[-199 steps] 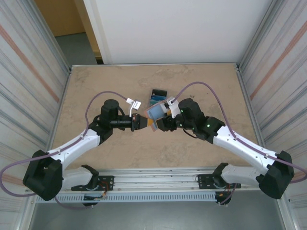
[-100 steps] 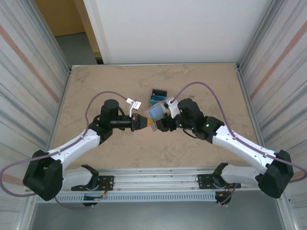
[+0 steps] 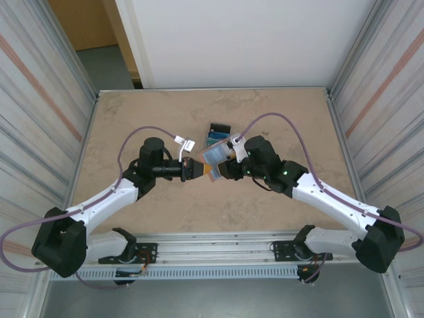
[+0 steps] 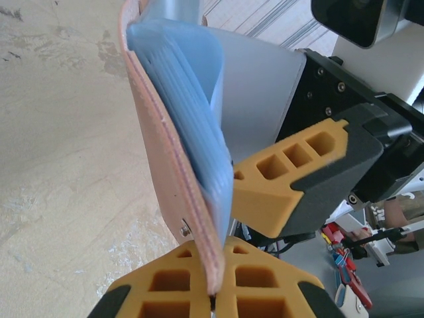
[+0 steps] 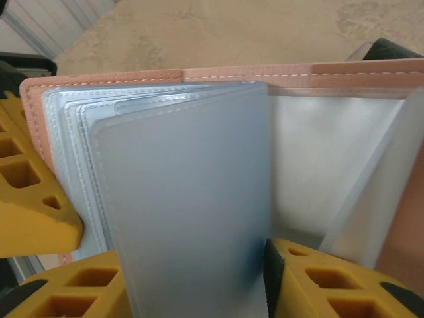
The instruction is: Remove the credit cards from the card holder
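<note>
The card holder (image 3: 212, 158) hangs spread open between my arms, its salmon cover clamped in my left gripper (image 4: 213, 278). My right gripper (image 5: 192, 281) straddles a pocket leaf (image 5: 192, 199); gripping or not, I cannot tell. Some credit cards (image 3: 216, 134) already lie out behind it; next, pinch a remaining card's edge alone.

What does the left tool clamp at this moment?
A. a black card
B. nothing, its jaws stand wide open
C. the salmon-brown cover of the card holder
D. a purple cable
C: in the left wrist view the left tool has its two yellow fingers pressed together on the lower edge of the salmon-brown cover of the card holder.
</note>
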You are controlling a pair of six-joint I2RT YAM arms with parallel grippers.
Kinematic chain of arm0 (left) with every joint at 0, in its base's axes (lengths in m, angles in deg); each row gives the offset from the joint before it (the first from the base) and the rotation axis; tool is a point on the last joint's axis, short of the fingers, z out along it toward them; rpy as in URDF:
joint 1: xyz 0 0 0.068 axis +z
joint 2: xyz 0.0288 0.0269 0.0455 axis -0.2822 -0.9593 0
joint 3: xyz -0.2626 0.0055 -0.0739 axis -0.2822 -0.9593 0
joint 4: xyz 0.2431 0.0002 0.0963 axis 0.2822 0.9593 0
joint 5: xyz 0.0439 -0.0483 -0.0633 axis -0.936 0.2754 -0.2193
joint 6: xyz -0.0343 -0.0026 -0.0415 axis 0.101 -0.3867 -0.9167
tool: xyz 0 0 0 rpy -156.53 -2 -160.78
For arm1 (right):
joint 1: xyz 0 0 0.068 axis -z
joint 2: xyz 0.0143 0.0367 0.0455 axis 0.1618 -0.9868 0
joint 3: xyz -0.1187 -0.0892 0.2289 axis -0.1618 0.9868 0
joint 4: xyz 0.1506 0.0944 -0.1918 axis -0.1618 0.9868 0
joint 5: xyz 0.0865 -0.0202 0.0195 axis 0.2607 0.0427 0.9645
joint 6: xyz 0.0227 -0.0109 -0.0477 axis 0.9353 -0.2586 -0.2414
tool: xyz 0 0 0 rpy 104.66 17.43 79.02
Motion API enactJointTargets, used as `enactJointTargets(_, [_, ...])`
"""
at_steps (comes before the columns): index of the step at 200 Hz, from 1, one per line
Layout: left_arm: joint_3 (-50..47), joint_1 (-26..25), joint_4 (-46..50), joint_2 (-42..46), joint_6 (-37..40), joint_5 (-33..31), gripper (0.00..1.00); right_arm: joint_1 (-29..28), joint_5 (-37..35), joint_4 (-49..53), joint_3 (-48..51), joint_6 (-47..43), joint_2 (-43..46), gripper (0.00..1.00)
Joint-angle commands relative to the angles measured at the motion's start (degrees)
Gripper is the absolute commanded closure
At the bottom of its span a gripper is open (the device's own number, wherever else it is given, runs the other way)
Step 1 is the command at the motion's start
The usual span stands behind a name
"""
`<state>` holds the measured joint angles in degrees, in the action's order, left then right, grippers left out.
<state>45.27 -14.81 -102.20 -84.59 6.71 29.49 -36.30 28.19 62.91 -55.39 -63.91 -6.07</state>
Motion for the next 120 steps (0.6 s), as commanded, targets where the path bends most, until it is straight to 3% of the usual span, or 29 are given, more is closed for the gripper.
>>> enactJointTargets(1, [1.5, -0.9, -2.8, 1.7, 0.7, 3.6, 1.00, 0.5, -3.8, 0.1, 0.0, 0.5, 0.7, 0.56])
enactJointTargets(46, [1.5, -0.9, -1.8, 2.3, 1.2, 3.3, 1.00, 1.1, -9.7, 0.4, 1.0, 2.3, 2.5, 0.58])
enactJointTargets(120, [1.5, -0.8, -0.5, 2.3, 1.5, 1.9, 1.00, 3.2, -20.5, 5.2, 0.6, 4.8, 4.8, 0.50])
